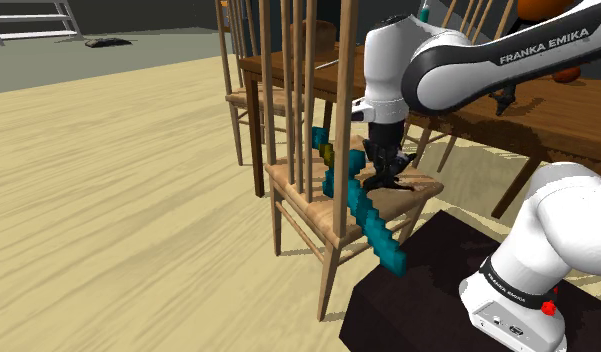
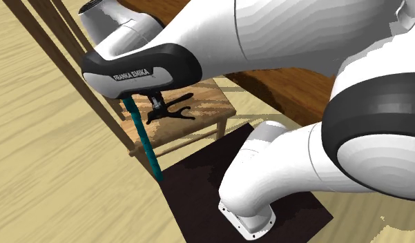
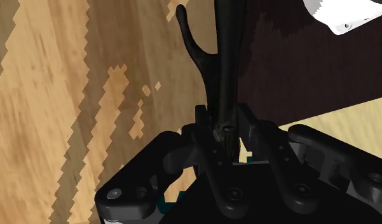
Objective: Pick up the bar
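The bar (image 3: 222, 60) was a slim black rod with a forked, curving branch near its far end. In the wrist view it ran straight out from between the two black fingers (image 3: 206, 125), which pressed against it on both sides, so the jaws were clenched on the bar. In the second exterior view it sat left of centre, just under the gripper (image 2: 157, 105), low over the wooden seat of a chair (image 2: 211, 96). Whether it still touched the seat or hung just above it could not be told.

In the shoulder view the gripper (image 1: 390, 176) pointed down at the seat in the middle of the frame, close behind the chair's tall spindle back. A blocky teal sword (image 1: 374, 218) leaned slantwise against the chair's near edge, its tip down by the stand (image 1: 418, 292), a dark box at the lower right. Pale plank floor (image 1: 118, 190) filled the left of that frame.
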Controlling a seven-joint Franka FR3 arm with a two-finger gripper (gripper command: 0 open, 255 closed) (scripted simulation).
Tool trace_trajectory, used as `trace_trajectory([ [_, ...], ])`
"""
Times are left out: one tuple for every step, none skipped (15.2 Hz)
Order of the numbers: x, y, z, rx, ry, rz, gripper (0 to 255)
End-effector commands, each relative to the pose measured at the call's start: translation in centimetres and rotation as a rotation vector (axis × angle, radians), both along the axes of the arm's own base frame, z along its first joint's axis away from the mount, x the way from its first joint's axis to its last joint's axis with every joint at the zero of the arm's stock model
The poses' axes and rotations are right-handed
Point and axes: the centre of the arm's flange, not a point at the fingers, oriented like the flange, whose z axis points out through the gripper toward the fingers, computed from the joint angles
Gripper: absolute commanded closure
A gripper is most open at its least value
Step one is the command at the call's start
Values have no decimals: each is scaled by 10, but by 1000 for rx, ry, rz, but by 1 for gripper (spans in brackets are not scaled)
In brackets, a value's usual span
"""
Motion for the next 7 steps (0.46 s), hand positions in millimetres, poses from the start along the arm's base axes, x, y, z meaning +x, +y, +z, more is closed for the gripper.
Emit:
trace_trajectory([
  [1, 0, 12, 0, 0, 0, 255],
  [1, 0, 17, 0, 0, 0, 255],
  [1, 0, 22, 0, 0, 0, 255],
  [1, 0, 28, 0, 0, 0, 255],
  [1, 0, 33, 0, 0, 0, 255],
  [1, 0, 34, 0, 0, 0, 255],
  [1, 0, 34, 0, 0, 0, 255],
])
